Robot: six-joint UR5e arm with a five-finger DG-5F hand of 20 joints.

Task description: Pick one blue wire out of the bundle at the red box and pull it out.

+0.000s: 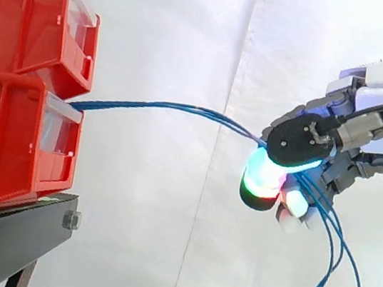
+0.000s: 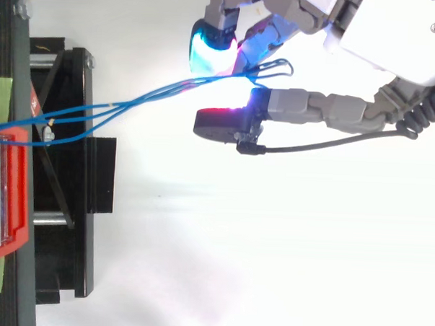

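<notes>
The hand [image 1: 300, 142] pinches blue wires [image 1: 175, 105] stretched from the lower red box [image 1: 3, 151]. How many it grips is unclear. Some loose ends leave the side view's bottom edge.

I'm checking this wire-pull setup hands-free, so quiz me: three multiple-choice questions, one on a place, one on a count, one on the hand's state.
1. Where do the blue wires leave the red bins?
A) top of the upper bin
B) top front of the lower bin
C) behind the bins
2. How many red bins are stacked?
A) one
B) two
C) four
3. What is the hand doing?
A) open, clear of the wires
B) shut, holding nothing
C) shut on the blue wires
Answers: 1 B, they emerge just under the upper bin's front; 2 B, one sits on another; 3 C, thumb and fingers close round the wires.
</notes>
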